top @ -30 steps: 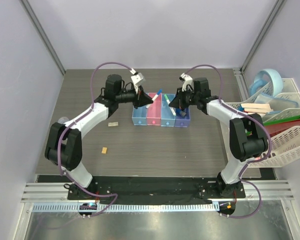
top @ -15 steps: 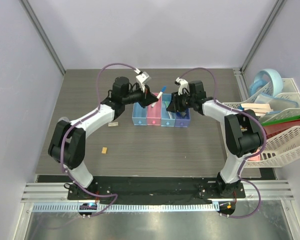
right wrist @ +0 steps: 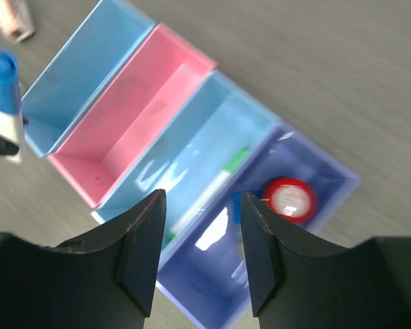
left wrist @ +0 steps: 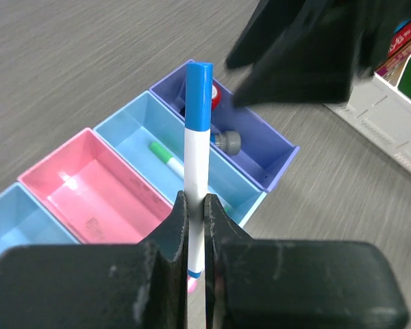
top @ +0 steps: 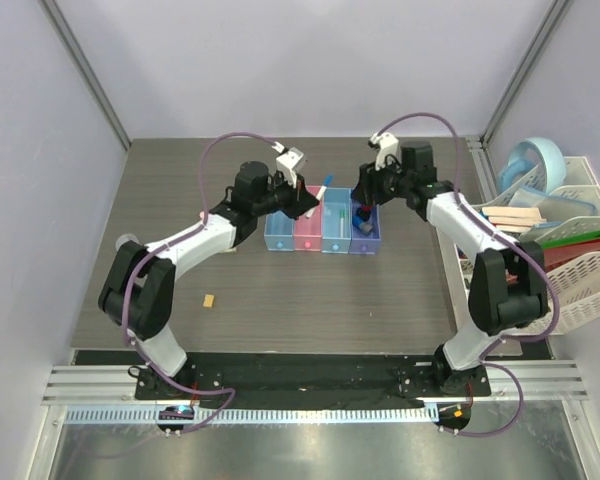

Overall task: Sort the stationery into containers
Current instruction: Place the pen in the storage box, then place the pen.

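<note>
My left gripper (left wrist: 196, 205) is shut on a thin white pen with a blue cap (left wrist: 198, 130), holding it over the pink bin (left wrist: 96, 188); from above the pen (top: 323, 189) sticks out past the gripper (top: 306, 200). The containers (top: 321, 243) are four joined bins in a row. A green-tipped pen (right wrist: 216, 184) lies in the third, light blue bin (right wrist: 192, 147). The red-capped bottle (right wrist: 290, 199) lies in the darker blue bin (right wrist: 212, 288). My right gripper (right wrist: 202, 205) stands open and empty above these two bins, also visible from above (top: 364, 200). A tan block (top: 209, 299) lies on the table.
A white rack basket (top: 570, 250) with books and folders stands at the right edge. A clear round roll (top: 128, 240) sits beside the left arm's elbow. A small pale pink item (right wrist: 12, 17) lies on the table beyond the first light blue bin (right wrist: 82, 75).
The right gripper has opened and drawn back from the third, light blue bin, where the green-tipped pen now lies. The left gripper has kept the blue-capped pen over the pink bin.
</note>
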You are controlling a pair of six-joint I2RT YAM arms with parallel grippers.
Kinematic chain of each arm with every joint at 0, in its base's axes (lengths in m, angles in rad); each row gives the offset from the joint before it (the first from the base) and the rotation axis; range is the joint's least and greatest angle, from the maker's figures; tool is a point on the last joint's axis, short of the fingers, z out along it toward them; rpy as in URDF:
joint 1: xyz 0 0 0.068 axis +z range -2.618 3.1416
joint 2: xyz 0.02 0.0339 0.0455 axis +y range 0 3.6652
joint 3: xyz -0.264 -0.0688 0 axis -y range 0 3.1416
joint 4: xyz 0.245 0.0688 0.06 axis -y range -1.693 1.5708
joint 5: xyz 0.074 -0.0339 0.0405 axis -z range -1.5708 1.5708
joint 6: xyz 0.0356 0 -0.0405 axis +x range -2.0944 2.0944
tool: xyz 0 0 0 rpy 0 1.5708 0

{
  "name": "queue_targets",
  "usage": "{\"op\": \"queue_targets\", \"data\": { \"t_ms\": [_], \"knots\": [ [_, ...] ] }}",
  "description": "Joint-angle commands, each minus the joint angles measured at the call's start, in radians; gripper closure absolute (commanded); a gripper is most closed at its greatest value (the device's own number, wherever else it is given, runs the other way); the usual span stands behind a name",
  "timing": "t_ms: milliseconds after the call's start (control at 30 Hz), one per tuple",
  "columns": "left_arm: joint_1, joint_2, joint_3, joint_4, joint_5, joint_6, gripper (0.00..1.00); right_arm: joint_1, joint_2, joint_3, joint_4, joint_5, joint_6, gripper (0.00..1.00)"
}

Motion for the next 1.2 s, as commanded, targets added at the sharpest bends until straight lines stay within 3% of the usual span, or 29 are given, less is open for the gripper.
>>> {"op": "queue_targets", "data": {
  "t_ms": [0, 300, 567, 700, 733, 767, 833, 1067, 1167],
  "knots": [
    [-0.029, 0.02, 0.034, 0.045, -0.087, -0.085, 1.0, -0.072, -0.12, 0.05, 0.003, 0.11, -0.046, 0.48],
    [-0.075, 0.167, 0.1, 0.071, -0.072, -0.236, 1.0, -0.102, -0.301, -0.045, 0.017, 0.191, -0.115, 0.48],
    [-0.075, 0.316, 0.192, 0.068, -0.056, -0.25, 1.0, -0.118, -0.386, -0.114, 0.0, 0.204, -0.148, 0.48],
    [-0.074, 0.324, 0.203, 0.066, -0.056, -0.233, 0.88, -0.124, -0.401, -0.131, -0.009, 0.198, -0.151, 0.48],
    [-0.074, 0.322, 0.203, 0.066, -0.056, -0.228, 0.81, -0.124, -0.404, -0.133, -0.01, 0.194, -0.151, 0.48],
    [-0.074, 0.319, 0.2, 0.068, -0.053, -0.22, 0.61, -0.124, -0.404, -0.134, -0.011, 0.194, -0.152, 0.48],
    [-0.074, 0.303, 0.192, 0.075, -0.037, -0.213, 0.52, -0.126, -0.406, -0.139, -0.014, 0.191, -0.152, 0.47],
    [-0.042, 0.169, 0.191, -0.007, 0.017, -0.149, 0.39, -0.13, -0.412, -0.154, -0.02, 0.179, -0.155, 0.47],
    [-0.005, 0.013, 0.134, -0.125, 0.016, 0.005, 0.39, -0.13, -0.419, -0.151, -0.057, 0.141, -0.187, 0.47]
  ]
}}
